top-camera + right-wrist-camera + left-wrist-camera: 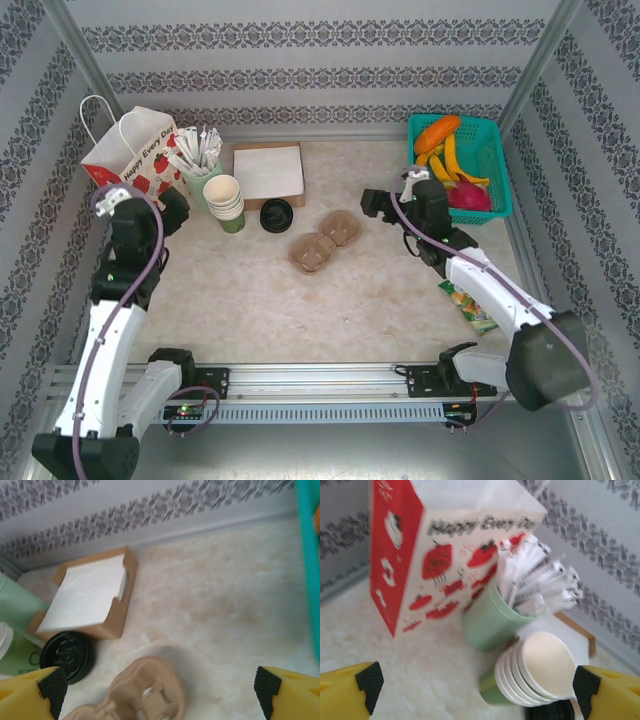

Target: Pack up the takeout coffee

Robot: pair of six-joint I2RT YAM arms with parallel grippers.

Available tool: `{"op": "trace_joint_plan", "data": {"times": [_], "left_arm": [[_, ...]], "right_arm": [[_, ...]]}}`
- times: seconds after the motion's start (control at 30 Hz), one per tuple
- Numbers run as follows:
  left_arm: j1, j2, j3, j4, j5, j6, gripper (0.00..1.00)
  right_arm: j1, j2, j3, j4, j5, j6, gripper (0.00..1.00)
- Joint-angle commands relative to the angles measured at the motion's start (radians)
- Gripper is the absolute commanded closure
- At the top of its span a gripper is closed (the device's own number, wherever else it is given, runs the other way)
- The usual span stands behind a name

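A round black plastic cup lid, with no cup under it, lies on the table near the middle. It sits just right of the cup stack and just in front of the napkin tray, with nothing gripping it, so packing has apparently not begun.

At far left the red-and-white printed paper bag (130, 150) stands upright against the back corner, handle up, likely so a cup can be lowered in from above. The left gripper (477, 682) hangs just in front of it, jaws spread wide and empty, facing the bag as if placed to steady it. Next comes the pale green cup of white-wrapped sticks (200, 172), then the stack of lidless cream-and-green cups (227, 203), both touching or nearly so.

Behind the lid, the brown card tray of white napkins (268, 172) lies flat, and right of the lid the moulded brown pulp cup carrier (323, 240) rests wells-up. The right gripper (160, 689) hovers beyond the carrier, jaws wide and empty, pointed toward the lid. The teal plastic basket (497, 190) fills the right back corner.
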Motion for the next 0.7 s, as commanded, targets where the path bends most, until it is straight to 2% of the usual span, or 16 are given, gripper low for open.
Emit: {"op": "trace_joint_plan", "data": {"times": [0.0,0.13,0.33,0.43,0.67], "left_arm": [[-0.011,0.146,0.136,-0.298,0.185,-0.017,0.0],[-0.011,0.271,0.26,-0.376,0.256,0.062,0.06],[-0.012,0.448,0.4,-0.497,0.278,0.145,0.18],[-0.013,0.499,0.435,-0.487,0.293,0.149,0.3],[-0.014,0.622,0.514,-0.437,0.325,0.142,0.38]], "right_arm": [[0.056,0.081,0.1,-0.157,-0.015,0.103,0.02],[0.109,0.187,0.197,-0.199,-0.054,0.107,0.02],[0.184,0.303,0.319,-0.256,-0.012,0.071,0.02],[0.2,0.34,0.359,-0.267,-0.013,0.067,0.02],[0.231,0.39,0.403,-0.269,-0.01,0.057,0.02]]}}
